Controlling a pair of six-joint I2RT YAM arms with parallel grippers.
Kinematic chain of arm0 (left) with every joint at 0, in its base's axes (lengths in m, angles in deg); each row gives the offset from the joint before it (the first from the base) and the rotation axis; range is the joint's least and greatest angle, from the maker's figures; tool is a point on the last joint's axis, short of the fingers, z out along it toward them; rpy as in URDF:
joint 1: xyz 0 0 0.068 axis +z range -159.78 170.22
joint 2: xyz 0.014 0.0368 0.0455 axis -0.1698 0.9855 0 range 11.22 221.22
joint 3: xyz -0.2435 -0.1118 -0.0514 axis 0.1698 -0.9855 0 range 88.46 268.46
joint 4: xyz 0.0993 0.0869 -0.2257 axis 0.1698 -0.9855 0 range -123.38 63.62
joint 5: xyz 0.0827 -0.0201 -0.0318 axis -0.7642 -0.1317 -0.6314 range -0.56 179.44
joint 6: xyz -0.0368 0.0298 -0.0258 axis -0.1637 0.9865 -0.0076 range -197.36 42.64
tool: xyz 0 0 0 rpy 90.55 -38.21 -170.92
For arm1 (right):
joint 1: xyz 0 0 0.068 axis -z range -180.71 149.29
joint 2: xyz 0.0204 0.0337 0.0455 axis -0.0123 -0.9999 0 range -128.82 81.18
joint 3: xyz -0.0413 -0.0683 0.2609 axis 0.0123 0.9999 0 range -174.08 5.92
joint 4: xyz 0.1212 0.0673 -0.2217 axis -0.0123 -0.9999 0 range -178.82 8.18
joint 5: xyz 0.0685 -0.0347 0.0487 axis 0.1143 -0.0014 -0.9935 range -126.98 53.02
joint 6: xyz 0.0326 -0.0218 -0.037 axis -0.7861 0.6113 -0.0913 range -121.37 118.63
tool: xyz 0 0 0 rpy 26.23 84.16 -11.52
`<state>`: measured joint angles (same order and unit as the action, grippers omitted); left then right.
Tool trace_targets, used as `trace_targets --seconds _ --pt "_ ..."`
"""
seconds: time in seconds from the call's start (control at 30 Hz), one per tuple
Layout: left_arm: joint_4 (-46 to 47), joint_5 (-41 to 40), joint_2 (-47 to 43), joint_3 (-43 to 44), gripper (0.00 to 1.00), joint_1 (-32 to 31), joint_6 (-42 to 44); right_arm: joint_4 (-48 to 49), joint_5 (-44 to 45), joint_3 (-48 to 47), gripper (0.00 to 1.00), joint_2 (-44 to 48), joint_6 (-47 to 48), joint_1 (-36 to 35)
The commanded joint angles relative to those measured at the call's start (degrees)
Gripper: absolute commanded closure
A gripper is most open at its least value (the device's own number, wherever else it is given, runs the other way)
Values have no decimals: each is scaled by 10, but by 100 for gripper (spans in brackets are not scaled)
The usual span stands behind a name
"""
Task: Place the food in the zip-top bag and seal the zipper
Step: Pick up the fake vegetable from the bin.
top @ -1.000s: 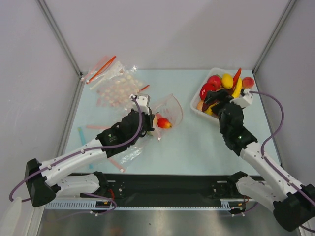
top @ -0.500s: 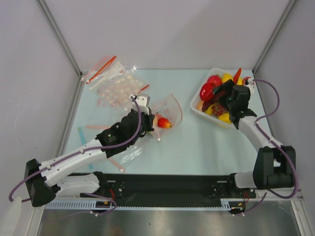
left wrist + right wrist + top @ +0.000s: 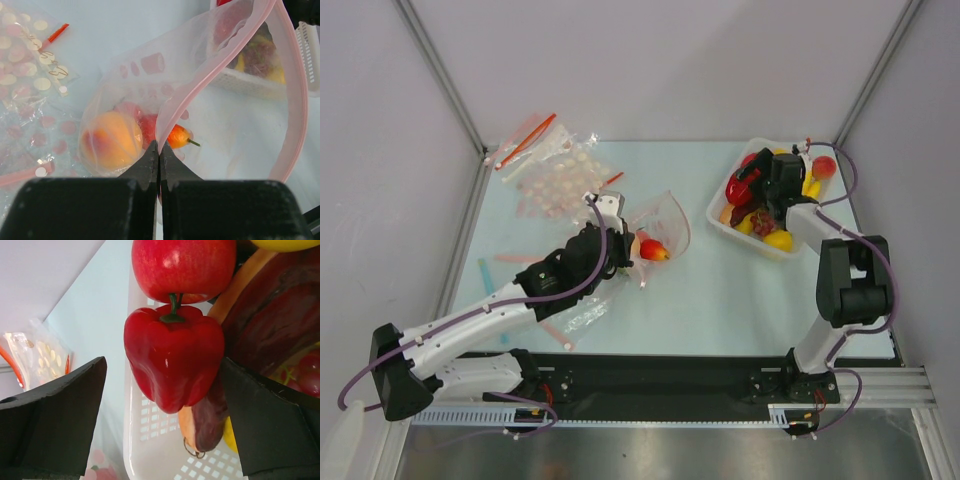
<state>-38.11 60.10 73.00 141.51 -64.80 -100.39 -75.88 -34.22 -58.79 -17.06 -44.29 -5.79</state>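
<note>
Two grips: our left end effector [image 3: 159, 150] pinches the floppy zip-top bag [image 3: 150, 65] rim; right end effector [image 3: 162, 370] gapes wide before the slick red pepper [image 3: 172, 357].

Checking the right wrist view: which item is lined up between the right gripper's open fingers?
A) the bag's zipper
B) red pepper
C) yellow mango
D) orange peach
B: the red pepper fills the gap between the fingers of the open right gripper, with the white tray mesh behind it.

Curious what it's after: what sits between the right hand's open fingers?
A red pepper in the white tray; the right wrist view shows it.
</note>
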Motion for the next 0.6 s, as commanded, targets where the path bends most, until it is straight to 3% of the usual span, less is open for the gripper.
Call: trace_targets --seconds 0.0,0.33,0.57 --pt "14 4 -18 12 100 3 -6 23 29 -28 0 -24 -1 -16" --pt "17 3 -24 7 100 3 -4 3 72 -59 2 -77 6 -27" --pt "17 3 -23 8 100 4 -3 45 71 10 30 3 18 -26"
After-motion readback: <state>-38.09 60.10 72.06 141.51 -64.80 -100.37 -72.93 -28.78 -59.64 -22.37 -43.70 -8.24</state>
